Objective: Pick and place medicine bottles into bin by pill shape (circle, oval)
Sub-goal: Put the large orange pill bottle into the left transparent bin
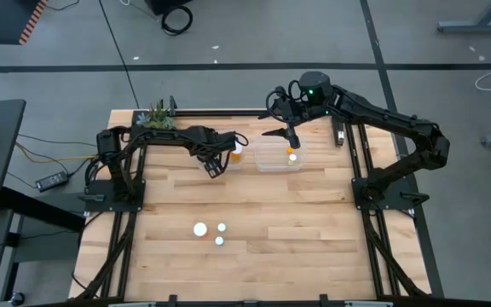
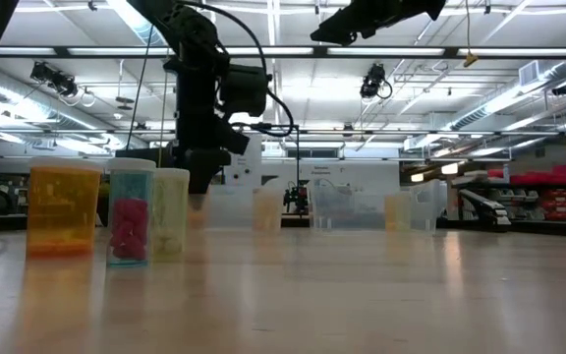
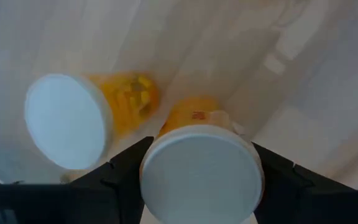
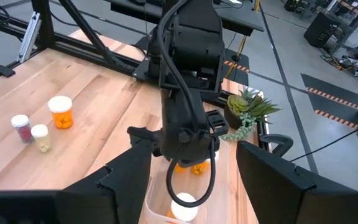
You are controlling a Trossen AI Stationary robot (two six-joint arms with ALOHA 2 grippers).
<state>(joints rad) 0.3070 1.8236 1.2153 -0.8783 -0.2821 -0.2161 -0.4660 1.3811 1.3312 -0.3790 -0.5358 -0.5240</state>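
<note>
My left gripper (image 1: 216,162) is shut on an amber medicine bottle with a white cap (image 3: 201,174), down in a clear bin (image 1: 228,156) at the far middle of the table. A second bottle with yellow pills (image 3: 86,118) stands upright in that bin. My right gripper (image 1: 292,141) is open and empty above the neighbouring clear bin (image 1: 273,162), where a white-capped bottle (image 1: 292,158) stands. Three more bottles (image 1: 200,228) (image 1: 222,228) (image 1: 219,241) stand upright on the table's near middle. My left gripper pinches the bottle at the sides of its white cap (image 3: 149,163), one finger on either side. The fingers come from above, pointing down. The bottle is upright, its cap toward the wrist, its amber body (image 3: 191,115) reaching down into the bin. Whether its base touches the bin's floor, I cannot tell.
A small green plant (image 1: 156,117) stands at the far left corner. In the low view the three near bottles show as one wide amber (image 2: 62,211), one with pink pills (image 2: 129,216) and one pale (image 2: 170,213). Bare wood lies between them and the bins.
</note>
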